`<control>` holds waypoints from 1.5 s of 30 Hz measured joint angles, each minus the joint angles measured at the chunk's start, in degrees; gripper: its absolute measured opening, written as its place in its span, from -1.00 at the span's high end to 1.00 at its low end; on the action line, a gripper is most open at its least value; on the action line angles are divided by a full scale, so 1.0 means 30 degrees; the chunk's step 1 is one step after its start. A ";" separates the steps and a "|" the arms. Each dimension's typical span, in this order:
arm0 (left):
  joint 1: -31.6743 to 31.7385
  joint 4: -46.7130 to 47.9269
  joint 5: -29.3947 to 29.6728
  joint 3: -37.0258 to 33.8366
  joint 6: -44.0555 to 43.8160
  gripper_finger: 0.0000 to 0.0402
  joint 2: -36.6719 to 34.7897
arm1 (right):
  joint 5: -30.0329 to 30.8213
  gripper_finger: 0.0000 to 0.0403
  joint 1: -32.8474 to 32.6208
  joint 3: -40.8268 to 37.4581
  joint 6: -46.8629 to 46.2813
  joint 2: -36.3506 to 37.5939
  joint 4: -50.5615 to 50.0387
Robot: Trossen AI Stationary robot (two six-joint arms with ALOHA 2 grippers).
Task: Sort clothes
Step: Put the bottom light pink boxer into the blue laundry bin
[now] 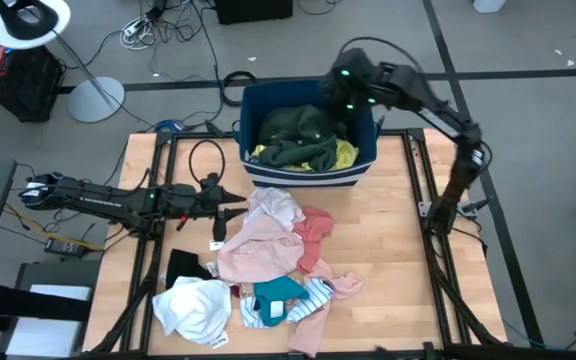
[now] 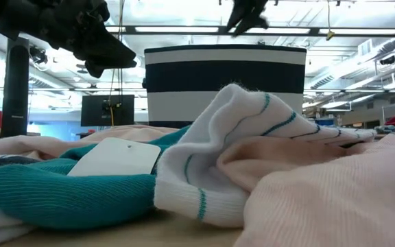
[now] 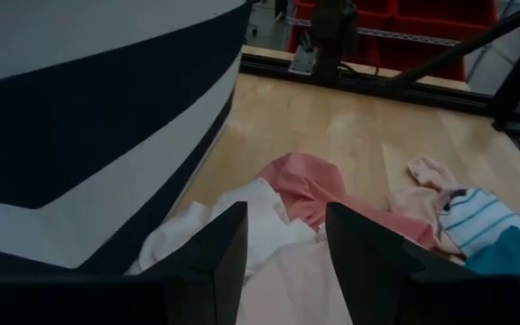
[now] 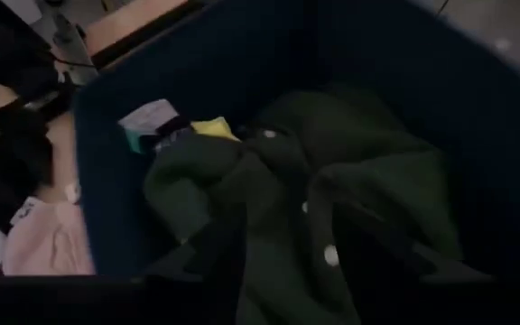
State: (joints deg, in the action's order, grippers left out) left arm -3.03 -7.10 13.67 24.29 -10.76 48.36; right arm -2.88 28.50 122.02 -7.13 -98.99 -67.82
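The clothes lie in a loose pile [image 1: 268, 260] on the wooden table: pink [image 1: 258, 250], coral [image 1: 315, 228], white [image 1: 193, 305], teal [image 1: 278, 293], striped [image 1: 316, 292] and black [image 1: 183, 266] pieces. A dark green garment [image 4: 332, 199] and a yellow one [image 1: 343, 153] lie inside the dark blue bin [image 1: 308, 172] at the far middle. My right gripper [image 1: 341, 98] hangs open above the bin, over the green garment, holding nothing. My left gripper [image 3: 283, 244] stands open just left of the pile's far end, its fingers above a white and pink piece [image 3: 269, 217].
The bin's striped wall [image 3: 106, 135] stands close beside my left gripper. Black frame rails [image 1: 433, 200] run along the table's left and right sides. Bare wood [image 1: 398, 270] lies to the right of the pile. A paper tag [image 2: 115, 156] sits on the teal piece.
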 joint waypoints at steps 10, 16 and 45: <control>0.0000 0.1033 0.0037 0.0000 -0.1272 0.22 0.0005 | 0.3299 0.18 -0.3839 -0.3830 -0.0279 0.5075 -0.0490; -0.0007 0.1002 -0.0116 0.0000 -0.1905 0.22 0.0007 | 0.4806 0.18 -0.5992 -0.8593 -0.1854 0.8094 0.0502; -0.2817 1.2203 -0.0922 0.5873 -0.4707 0.22 0.0000 | 0.7579 0.18 -1.2628 -2.7207 -0.5158 1.4131 1.7592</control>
State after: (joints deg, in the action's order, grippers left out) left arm -11.48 29.51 10.90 41.91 -24.89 48.36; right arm 19.85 -9.39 40.40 -22.60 -56.60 -15.05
